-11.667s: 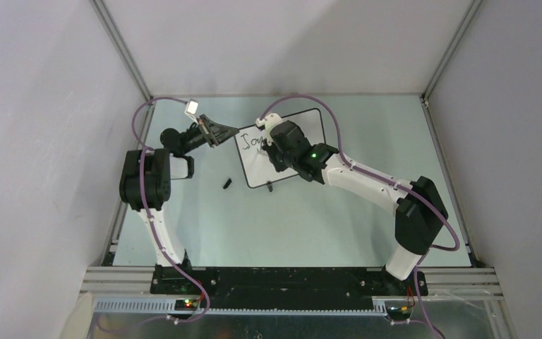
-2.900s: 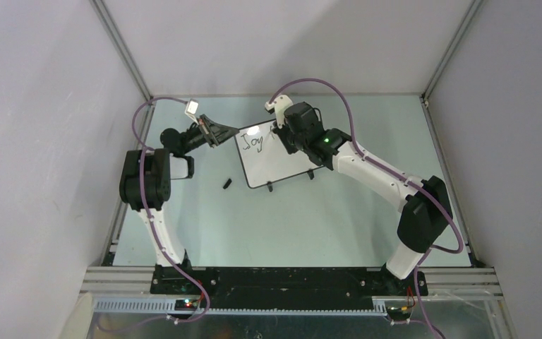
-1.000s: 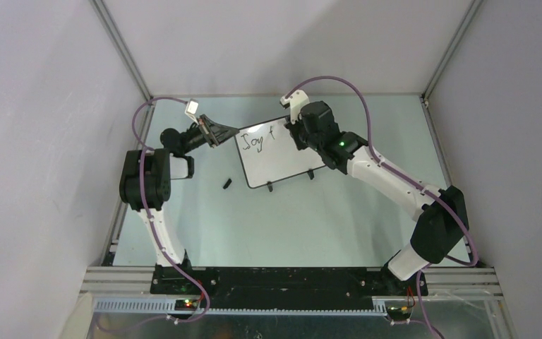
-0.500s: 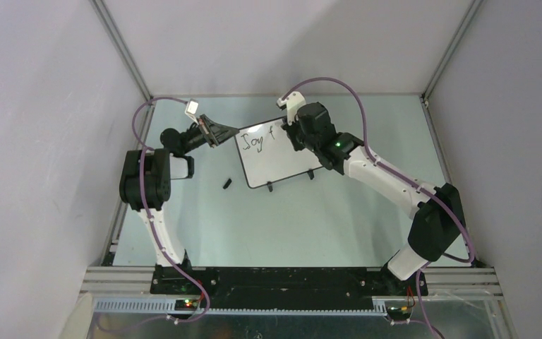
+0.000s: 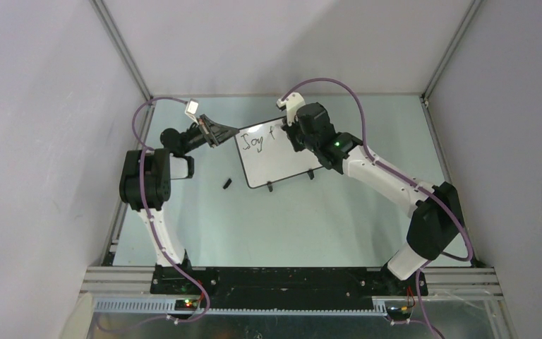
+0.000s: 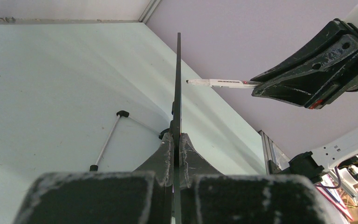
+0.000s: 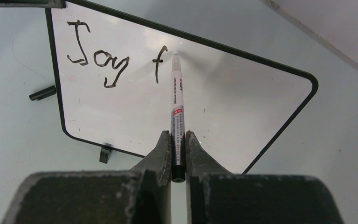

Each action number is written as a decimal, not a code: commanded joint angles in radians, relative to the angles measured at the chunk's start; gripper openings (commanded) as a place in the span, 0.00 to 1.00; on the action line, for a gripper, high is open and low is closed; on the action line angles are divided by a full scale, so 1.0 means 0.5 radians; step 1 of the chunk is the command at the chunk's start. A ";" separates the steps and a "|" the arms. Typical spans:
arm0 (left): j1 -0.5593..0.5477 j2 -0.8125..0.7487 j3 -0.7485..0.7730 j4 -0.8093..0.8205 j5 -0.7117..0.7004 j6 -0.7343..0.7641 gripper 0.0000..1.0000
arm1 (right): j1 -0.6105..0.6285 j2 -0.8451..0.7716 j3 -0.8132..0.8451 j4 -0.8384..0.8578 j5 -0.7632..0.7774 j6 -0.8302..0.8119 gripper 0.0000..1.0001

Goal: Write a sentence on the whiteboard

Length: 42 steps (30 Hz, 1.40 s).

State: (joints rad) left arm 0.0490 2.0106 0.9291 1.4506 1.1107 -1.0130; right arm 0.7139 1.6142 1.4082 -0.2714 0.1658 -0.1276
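Observation:
The whiteboard [image 5: 279,159] stands tilted at the table's middle back, black-framed, and fills the right wrist view [image 7: 242,98]. The sentence [image 7: 107,63] reads "Joy f" in black marker along its top; it also shows in the top view [image 5: 256,142]. My left gripper [image 5: 224,132] is shut on the board's left edge [image 6: 177,93], seen edge-on. My right gripper [image 7: 178,140] is shut on a white marker pen [image 7: 177,100], its tip just right of the "f", close to the board. In the left wrist view the pen [image 6: 219,83] points at the board's face.
A small black pen cap [image 5: 226,183] lies on the table left of the board, also in the right wrist view [image 7: 42,93]. The board's black feet [image 5: 270,187] rest on the table. Grey walls and metal rails enclose the table.
Over the earlier frames the "f" appeared as my right gripper moved rightward along the board's top. In the last second it shifted slightly left. The left gripper has not moved.

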 commanded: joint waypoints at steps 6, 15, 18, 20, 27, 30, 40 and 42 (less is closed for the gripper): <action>-0.005 -0.031 0.034 0.148 0.044 -0.002 0.00 | -0.003 0.059 0.058 0.021 -0.016 0.008 0.00; -0.006 -0.028 0.036 0.148 0.046 -0.002 0.00 | -0.009 0.105 0.090 -0.004 0.007 0.007 0.00; -0.004 -0.028 0.035 0.148 0.046 -0.002 0.00 | -0.007 0.090 0.089 -0.006 0.013 0.008 0.00; -0.006 -0.027 0.037 0.150 0.046 -0.002 0.00 | -0.001 0.062 0.083 -0.008 0.019 0.010 0.00; -0.003 -0.027 0.035 0.148 0.048 -0.002 0.00 | 0.008 -0.061 0.008 -0.005 0.034 0.011 0.00; -0.005 -0.027 0.036 0.148 0.049 -0.002 0.00 | 0.005 -0.074 -0.017 -0.011 0.032 0.014 0.00; -0.005 -0.031 0.031 0.148 0.046 -0.002 0.00 | 0.008 -0.065 -0.029 -0.036 0.013 0.014 0.00; -0.005 -0.030 0.032 0.148 0.047 -0.002 0.00 | 0.010 -0.060 -0.030 -0.038 0.011 0.012 0.00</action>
State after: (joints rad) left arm 0.0490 2.0106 0.9291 1.4498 1.1107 -1.0130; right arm 0.7158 1.6165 1.3930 -0.2943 0.1684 -0.1276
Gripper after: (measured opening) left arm 0.019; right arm 0.090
